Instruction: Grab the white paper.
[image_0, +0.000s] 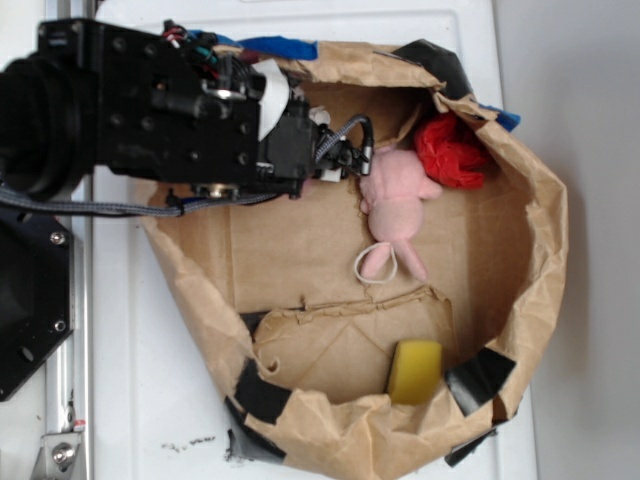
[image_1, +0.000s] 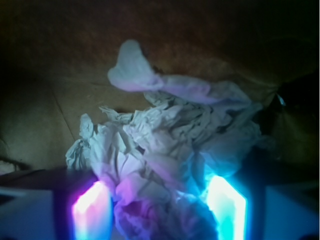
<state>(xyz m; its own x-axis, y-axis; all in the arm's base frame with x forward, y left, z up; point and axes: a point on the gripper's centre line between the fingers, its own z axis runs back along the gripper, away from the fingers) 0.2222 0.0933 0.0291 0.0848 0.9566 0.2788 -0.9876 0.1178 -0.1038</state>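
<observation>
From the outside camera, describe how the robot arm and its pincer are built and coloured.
The boxy matte-black robot arm is made of bolted segments with visible screw holes. Braided grey cables run beneath it, and coloured wires show on top beside a white patch. The black pincer carries a looped black cable; in the wrist view its fingers glow pink and cyan.

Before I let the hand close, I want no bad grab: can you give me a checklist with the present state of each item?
1. White paper lies between the fingers: ok, wrist view shows it filling the gap.
2. Hand is open: ok, the lit fingers stand apart on either side of the wad.
3. Pink plush toy is outside the grasp: ok, the exterior view shows it right beside the hand.
4. Red wad is clear: ok, it lies beyond the toy.
5. Yellow sponge is clear: ok, it sits at the bag's far wall.
6. Fingers are low enough: ok.
</observation>
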